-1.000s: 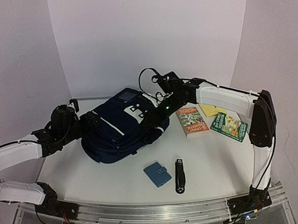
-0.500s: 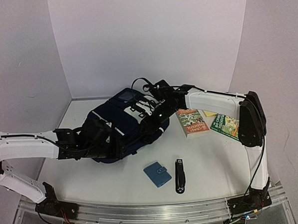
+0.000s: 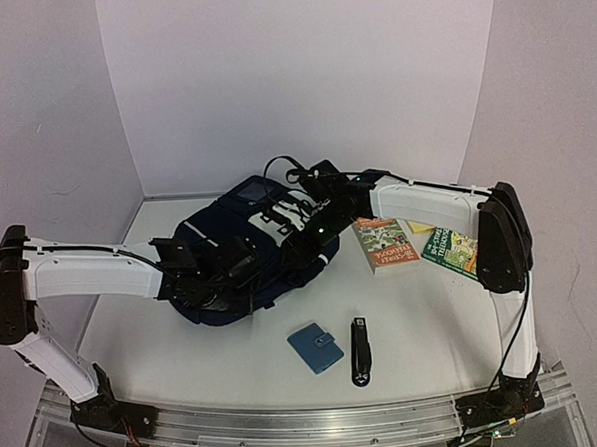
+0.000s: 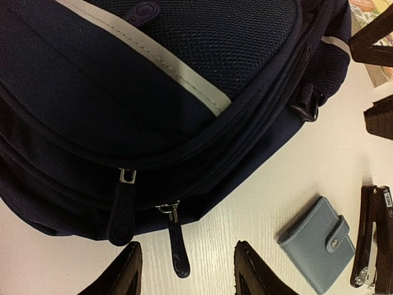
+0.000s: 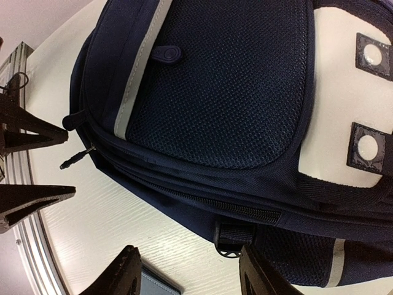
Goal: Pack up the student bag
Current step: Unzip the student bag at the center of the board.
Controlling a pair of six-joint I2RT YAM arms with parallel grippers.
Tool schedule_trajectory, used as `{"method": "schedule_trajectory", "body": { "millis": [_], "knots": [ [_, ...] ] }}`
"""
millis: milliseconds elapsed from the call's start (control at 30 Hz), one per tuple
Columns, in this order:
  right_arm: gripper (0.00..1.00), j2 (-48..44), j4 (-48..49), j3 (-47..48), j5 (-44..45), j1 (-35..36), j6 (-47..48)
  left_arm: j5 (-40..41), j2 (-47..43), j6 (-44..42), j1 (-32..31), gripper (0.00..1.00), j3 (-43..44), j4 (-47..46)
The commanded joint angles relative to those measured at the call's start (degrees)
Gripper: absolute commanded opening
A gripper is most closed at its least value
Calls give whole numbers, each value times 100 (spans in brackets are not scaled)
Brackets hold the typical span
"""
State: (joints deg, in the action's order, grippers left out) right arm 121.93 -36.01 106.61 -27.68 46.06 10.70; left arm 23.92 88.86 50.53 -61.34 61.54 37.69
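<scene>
In the left wrist view the student bag (image 4: 184, 74) runs off the top and left edges, and the black stapler (image 4: 368, 239) is clipped by the right edge. In the right wrist view only a corner of the light-blue wallet (image 5: 158, 284) shows at the bottom edge. From above, the cover lettering on the book (image 3: 386, 242) is large enough to read.

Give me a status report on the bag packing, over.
Left gripper: jaws open, straddling a zipper pull. Right gripper: jaws open over the student bag, holding nothing. Wallet and stapler lie clear of it.
</scene>
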Motion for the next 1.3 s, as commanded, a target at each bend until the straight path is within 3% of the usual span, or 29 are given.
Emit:
{"method": "schedule_trajectory", "body": {
  "millis": [0, 200, 433, 467, 700, 900, 1133, 1267],
  "knots": [
    [54, 7, 124, 244, 64, 39, 27, 197, 195, 201, -9, 49, 267, 382],
    [54, 129, 156, 316, 104, 62, 45, 129, 329, 185, -5, 38, 296, 392],
    [57, 410, 338, 394, 314, 172, 133, 144, -58, 136, -7, 2, 227, 290],
    [58, 502, 368, 434, 392, 170, 149, 124, -194, 155, 3, 1, 170, 264],
    [57, 1024, 451, 497, 1072, -126, 427, 248, -1191, 612, 36, 0, -315, 671],
    [55, 1193, 507, 366, 1352, -492, 609, -52, -1709, 549, 197, 0, -967, 25],
    [57, 62, 1285, -757, 184, -412, 1278, -841, -2015, -131, 393, 0, -1222, -1285],
    [61, -269, 1551, -856, 63, -182, 1891, -1290, -2144, -180, 593, 0, -1236, -1575]
  ]
}}
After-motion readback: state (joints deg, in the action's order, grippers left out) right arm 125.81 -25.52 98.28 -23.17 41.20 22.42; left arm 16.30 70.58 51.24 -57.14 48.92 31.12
